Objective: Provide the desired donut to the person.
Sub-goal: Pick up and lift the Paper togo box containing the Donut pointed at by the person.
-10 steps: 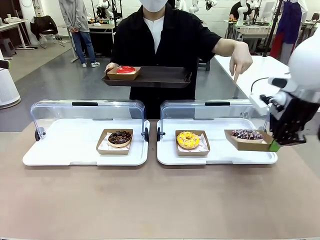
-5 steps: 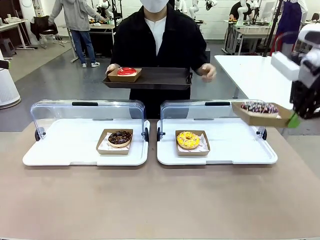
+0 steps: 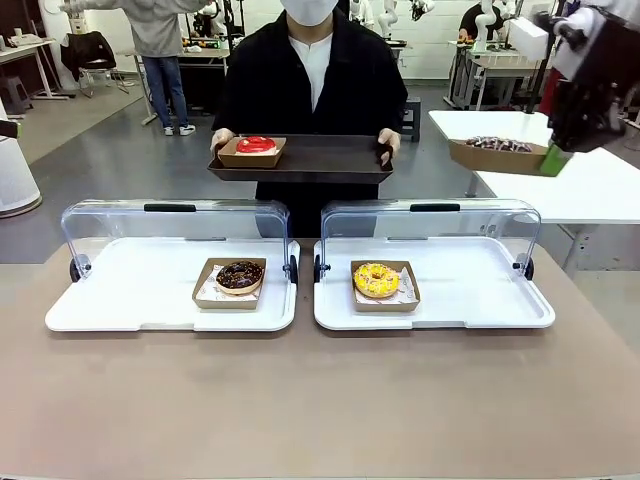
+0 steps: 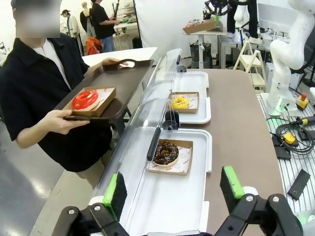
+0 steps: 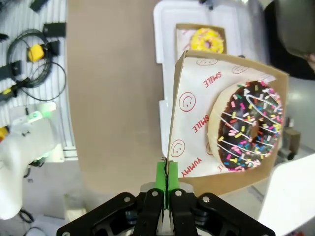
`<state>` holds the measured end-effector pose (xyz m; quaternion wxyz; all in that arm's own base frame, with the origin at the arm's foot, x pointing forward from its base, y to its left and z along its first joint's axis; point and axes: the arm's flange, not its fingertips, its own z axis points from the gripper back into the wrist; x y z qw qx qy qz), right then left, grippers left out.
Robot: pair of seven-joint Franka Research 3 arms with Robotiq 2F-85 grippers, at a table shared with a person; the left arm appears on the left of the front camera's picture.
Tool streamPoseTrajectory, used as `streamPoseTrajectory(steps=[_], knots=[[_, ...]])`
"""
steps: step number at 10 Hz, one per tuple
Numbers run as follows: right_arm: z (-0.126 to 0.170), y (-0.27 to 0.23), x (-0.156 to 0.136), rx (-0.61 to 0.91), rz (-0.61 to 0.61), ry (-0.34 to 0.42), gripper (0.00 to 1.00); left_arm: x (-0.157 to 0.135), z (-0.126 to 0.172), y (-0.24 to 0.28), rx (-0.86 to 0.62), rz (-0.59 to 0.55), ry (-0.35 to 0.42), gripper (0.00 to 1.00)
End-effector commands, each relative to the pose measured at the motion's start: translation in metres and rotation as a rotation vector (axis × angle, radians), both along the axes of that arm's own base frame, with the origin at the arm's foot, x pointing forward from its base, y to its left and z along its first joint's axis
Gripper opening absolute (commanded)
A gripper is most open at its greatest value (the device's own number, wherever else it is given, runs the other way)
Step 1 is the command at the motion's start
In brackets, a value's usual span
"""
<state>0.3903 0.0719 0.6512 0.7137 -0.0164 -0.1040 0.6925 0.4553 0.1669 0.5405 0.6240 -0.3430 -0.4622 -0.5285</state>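
Aloft, right end effector point(image 3: 553, 160) pinches the sprinkled donut's box point(image 3: 497, 155).

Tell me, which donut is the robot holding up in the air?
The sprinkled chocolate donut, its box pinched by the right gripper; the others rest on trays.

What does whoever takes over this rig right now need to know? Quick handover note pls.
Right tool: shut on the edge of the sprinkle donut's box, held in the air at the far right, above the table, level with the tray.
Left tool: open, empty, left of the left case.
The person holds the tray in both hands; the red donut is on it.
The chocolate donut and the yellow donut sit in their open cases.
Done: box lifted out.
Left: set it on the tray, release.
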Motion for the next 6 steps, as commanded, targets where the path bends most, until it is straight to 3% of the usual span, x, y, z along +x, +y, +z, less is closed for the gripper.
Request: streamPoseTrajectory(steps=[1, 3, 4, 6], knots=[[0.011, 0.007, 0.026, -0.017, -0.062, 0.062, 0.0, -0.001, 0.0, 0.001, 0.001, -0.002, -0.012, 1.0], [0.005, 0.008, 0.048, -0.018, -0.061, 0.077, 0.0, -0.001, 0.0, 0.001, 0.001, -0.002, -0.012, 1.0], [-0.01, 0.002, 0.061, -0.015, -0.003, 0.045, 0.0, -0.001, 0.0, 0.001, 0.001, -0.002, -0.012, 1.0], [-0.002, 0.008, 0.044, -0.012, -0.045, 0.059, 0.0, -0.001, 0.0, 0.001, 0.001, -0.002, -0.012, 1.0]])
